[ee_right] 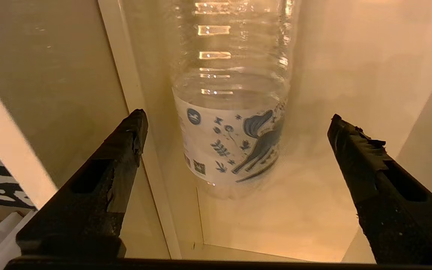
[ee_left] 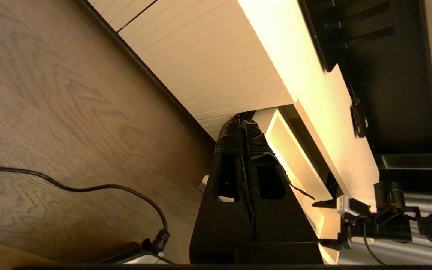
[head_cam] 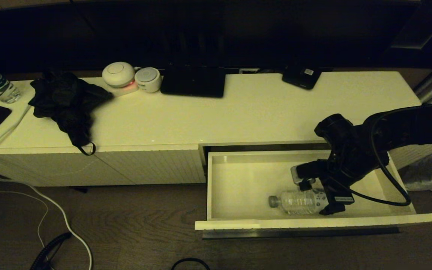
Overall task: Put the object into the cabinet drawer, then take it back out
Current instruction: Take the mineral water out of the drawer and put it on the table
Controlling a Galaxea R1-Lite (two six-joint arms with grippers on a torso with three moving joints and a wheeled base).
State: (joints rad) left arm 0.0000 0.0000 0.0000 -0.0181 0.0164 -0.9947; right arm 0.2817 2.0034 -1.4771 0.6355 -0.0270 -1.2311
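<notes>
Right arm reaches in from the right, bent down over the pulled-out drawer, its right claw spread wide at the base end of the water bottle, fingers either side of it and not touching. Bottle lies on its side on the drawer floor near the front wall, cap pointing left. Left claw hangs low by the cabinet front over the floor, fingers pressed together, idle.

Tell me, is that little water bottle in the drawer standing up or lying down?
Lying down. The water bottle rests on its side on the floor of the open drawer, cap pointing toward the robot's left.
</notes>
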